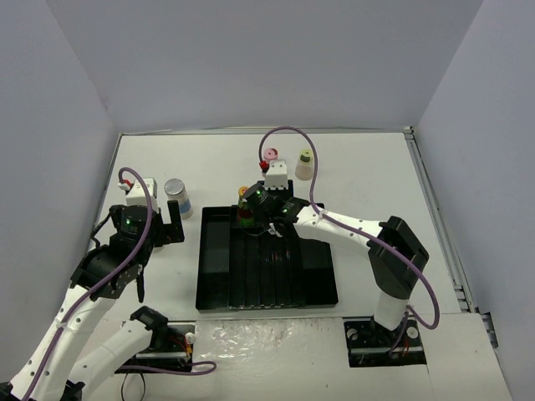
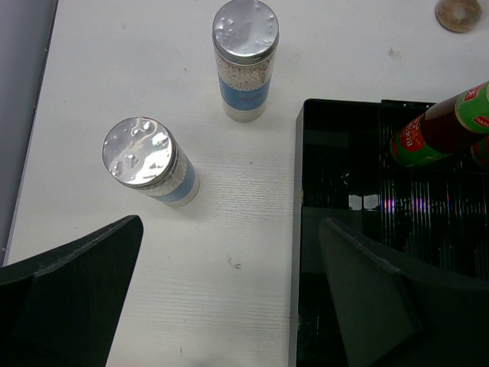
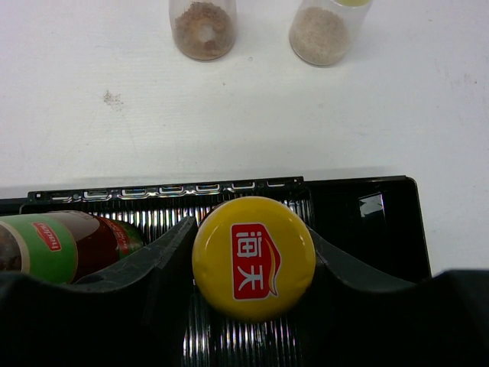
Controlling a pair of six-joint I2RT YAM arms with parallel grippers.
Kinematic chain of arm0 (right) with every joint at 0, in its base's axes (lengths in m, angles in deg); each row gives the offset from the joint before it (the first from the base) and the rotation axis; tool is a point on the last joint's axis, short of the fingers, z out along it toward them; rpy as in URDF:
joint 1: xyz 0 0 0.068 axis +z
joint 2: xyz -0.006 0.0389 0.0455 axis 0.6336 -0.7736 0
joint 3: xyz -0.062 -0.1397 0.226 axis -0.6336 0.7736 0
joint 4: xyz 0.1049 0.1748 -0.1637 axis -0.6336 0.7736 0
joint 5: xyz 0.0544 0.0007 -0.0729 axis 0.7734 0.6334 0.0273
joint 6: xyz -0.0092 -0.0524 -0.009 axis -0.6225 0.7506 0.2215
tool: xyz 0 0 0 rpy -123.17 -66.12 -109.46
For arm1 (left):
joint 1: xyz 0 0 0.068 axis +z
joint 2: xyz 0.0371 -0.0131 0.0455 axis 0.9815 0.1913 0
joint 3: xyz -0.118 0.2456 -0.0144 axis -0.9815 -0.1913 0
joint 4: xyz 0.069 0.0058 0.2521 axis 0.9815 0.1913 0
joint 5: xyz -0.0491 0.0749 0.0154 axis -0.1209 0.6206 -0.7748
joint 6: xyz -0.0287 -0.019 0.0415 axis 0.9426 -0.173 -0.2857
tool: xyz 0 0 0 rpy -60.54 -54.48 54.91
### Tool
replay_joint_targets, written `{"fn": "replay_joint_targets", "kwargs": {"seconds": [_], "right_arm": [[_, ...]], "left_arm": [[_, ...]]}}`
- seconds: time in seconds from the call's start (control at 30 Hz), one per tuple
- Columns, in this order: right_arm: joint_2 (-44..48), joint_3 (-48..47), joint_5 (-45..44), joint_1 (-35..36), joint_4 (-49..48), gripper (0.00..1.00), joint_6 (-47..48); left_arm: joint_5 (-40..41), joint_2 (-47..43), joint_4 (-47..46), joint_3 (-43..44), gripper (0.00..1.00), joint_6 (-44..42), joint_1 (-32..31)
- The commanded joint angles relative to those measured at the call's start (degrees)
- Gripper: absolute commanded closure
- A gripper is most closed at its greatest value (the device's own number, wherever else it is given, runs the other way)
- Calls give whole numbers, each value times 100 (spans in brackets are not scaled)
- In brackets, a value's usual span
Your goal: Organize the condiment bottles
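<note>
My right gripper (image 3: 254, 248) is shut on the yellow-orange cap (image 3: 254, 256) of a dark bottle, held over the back middle of the black tray (image 3: 367, 222). A second dark bottle (image 3: 61, 245) with green and red labels sits in the tray just to its left. On the table behind the tray stand a pink-capped bottle (image 1: 271, 155) and a yellow-green-capped one (image 1: 305, 163). My left gripper (image 2: 221, 298) hangs open over the table at the tray's left edge. Two silver-lidded shakers with blue labels (image 2: 149, 160) (image 2: 244, 57) stand ahead of it.
The black divided tray (image 1: 267, 284) lies in the middle, with ribbed slots and a plain left compartment. Grey walls close in the table on three sides.
</note>
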Motion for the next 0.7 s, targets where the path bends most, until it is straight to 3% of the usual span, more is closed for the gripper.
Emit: {"fn": "replay_joint_targets", "kwargs": {"seconds": [0.0,0.33,0.67], "right_arm": [[267,-114,-265,7,-272,64,-112],[755,-148,-417,70,31,44,-63],[1386,-281,-506,108,236,39,57]], "left_arm": [[109,51,-257,61,3,-71,46],[94,72,-266,61,3,-60,46],[91,87,-266,61,3,-63,46]]}}
